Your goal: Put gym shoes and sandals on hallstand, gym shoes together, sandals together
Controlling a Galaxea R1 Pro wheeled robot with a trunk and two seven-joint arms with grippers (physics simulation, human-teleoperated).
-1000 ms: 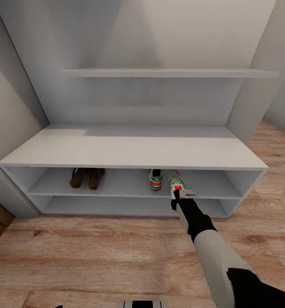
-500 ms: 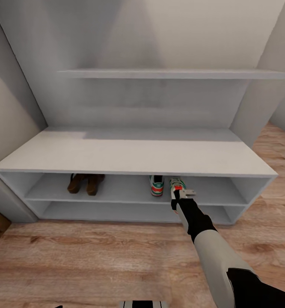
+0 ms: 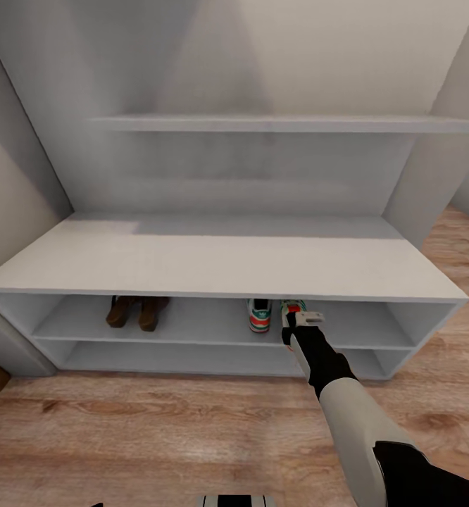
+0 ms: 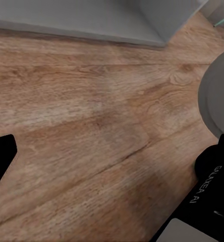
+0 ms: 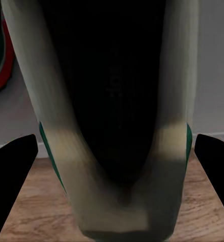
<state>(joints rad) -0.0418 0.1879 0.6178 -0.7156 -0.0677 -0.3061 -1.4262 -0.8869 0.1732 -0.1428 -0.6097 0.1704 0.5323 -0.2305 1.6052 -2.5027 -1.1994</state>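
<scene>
- Wood floor (image 3: 157, 429) lies before the grey-white rack (image 3: 220, 260).
- 1 sneaker (image 3: 259, 315) sits on the upper tier; the other (image 3: 291, 310), a small gap to its right, is gripped by the right claw (image 3: 299, 324).
- 2 sandals (image 3: 130, 311) sit together, well left.
- Left claw (image 4: 112, 151): spread open over floor.

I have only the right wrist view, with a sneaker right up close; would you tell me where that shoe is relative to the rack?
Observer: In the head view, that gym shoe is at the front edge of the upper tier of the hallstand, toe pointing inward.
Operator: Thank you. Is its partner close by?
Observer: Yes, the other gym shoe stands on the same tier just to its left, red-orange heel facing out.
Operator: And where are the sandals?
Observer: The two sandals sit side by side further left on that same tier, off the floor.
</scene>
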